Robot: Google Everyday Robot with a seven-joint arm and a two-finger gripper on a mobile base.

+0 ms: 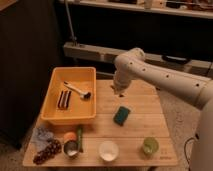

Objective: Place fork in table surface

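Note:
My gripper (118, 90) hangs from the white arm over the light wooden table surface (145, 107), just right of the yellow bin (54, 100) and above a green sponge (121, 114). I cannot make out the fork; it does not show in the bin or on the table, and anything at the gripper's tip is hidden. In the bin lie a white-handled utensil with a dark head (77, 90) and a dark striped oblong item (63, 100).
Along the table's front edge stand a white cup (108, 150), a green cup (149, 145), a metal can (71, 148), an orange item (70, 136), dark grapes (45, 151) and a blue cloth (42, 135). A dark shelf unit runs behind the table.

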